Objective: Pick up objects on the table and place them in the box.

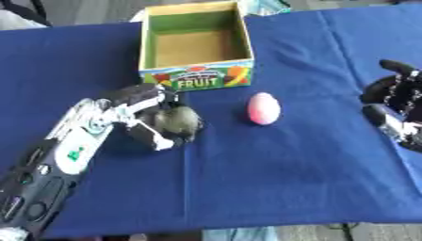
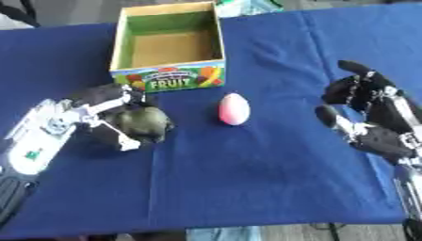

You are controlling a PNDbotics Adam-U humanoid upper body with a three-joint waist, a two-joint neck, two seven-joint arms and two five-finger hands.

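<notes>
An open cardboard box (image 1: 196, 74) labelled FRUIT stands at the far middle of the blue table; its inside looks bare. A pink egg-shaped fruit (image 1: 263, 108) lies on the cloth just in front of the box, to its right. My left hand (image 1: 147, 113) is left of it, fingers and thumb curled round a dark olive-green round object (image 1: 178, 122) that sits at table level. My right hand (image 2: 367, 115) hovers at the right edge, fingers relaxed and holding nothing.
A blue cloth (image 1: 272, 174) covers the table; its front edge runs along the bottom of the view. A pale object (image 1: 268, 5) shows behind the box at the far edge.
</notes>
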